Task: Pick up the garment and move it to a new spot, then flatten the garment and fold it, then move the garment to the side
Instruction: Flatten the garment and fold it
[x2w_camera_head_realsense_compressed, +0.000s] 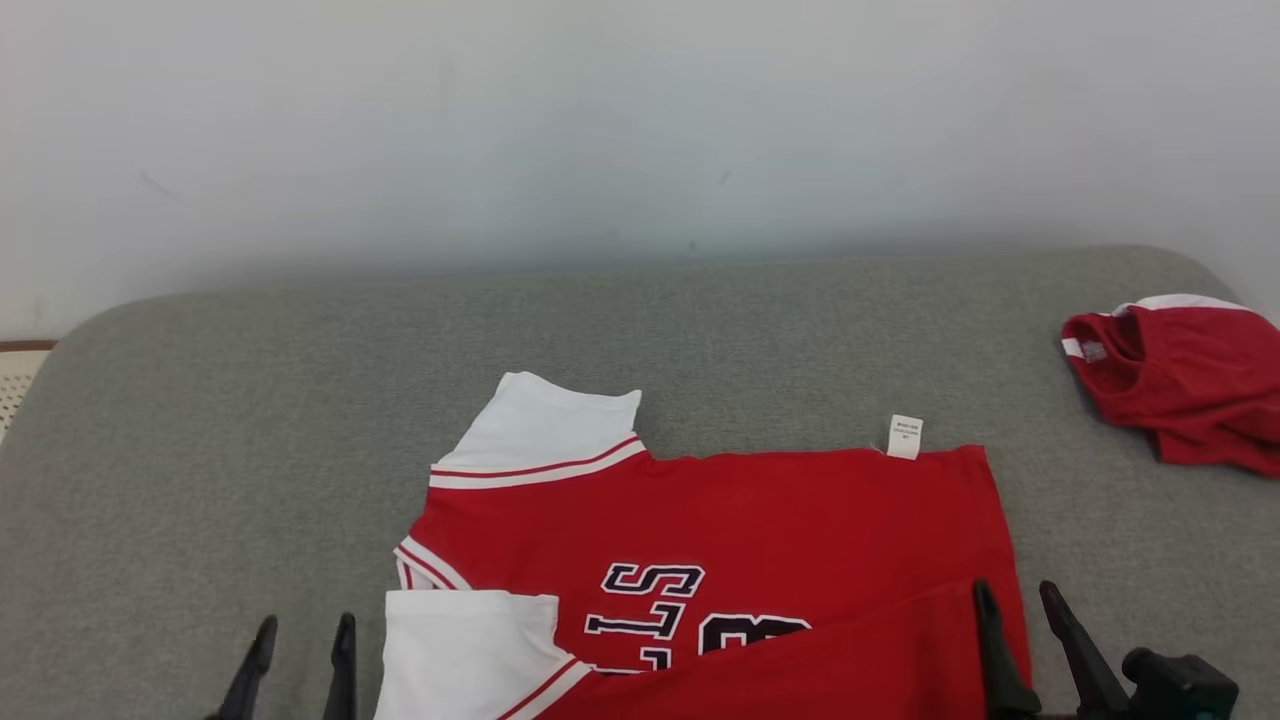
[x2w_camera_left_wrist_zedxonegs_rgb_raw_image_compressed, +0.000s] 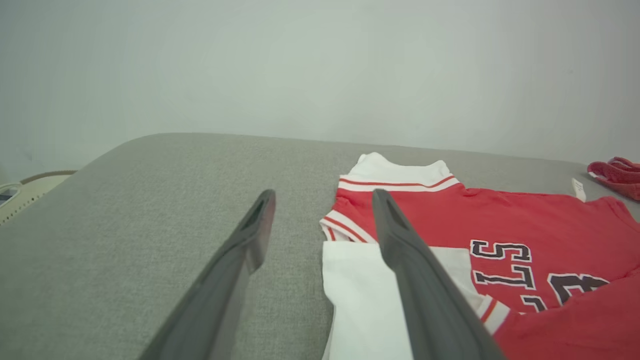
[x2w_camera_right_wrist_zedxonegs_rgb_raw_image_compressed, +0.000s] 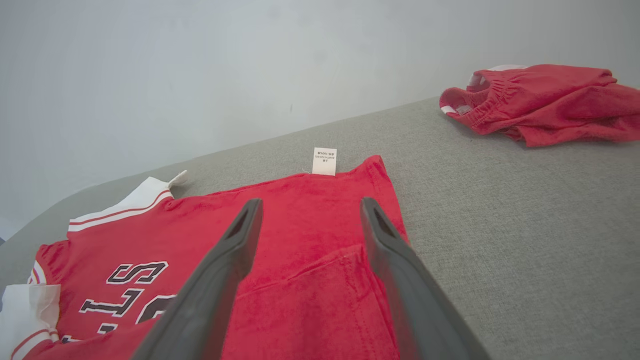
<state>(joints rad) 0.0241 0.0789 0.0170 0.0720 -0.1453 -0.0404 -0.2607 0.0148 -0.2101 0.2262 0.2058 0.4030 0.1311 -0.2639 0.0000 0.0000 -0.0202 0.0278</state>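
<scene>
head view: red garment (x2w_camera_head_realsense_compressed: 720, 520) beside wide-open empty left jaws, hem (x2w_camera_head_realsense_compressed: 1006, 540) under wide-open empty right jaws

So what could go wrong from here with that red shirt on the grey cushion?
The open left gripper sits beside the white sleeve; it may grab only that and pull it askew. The open right gripper hangs over the folded-over flap of the shirt; pinching one layer could undo the fold. Moved right, the shirt might bunch against the other red garment.
</scene>
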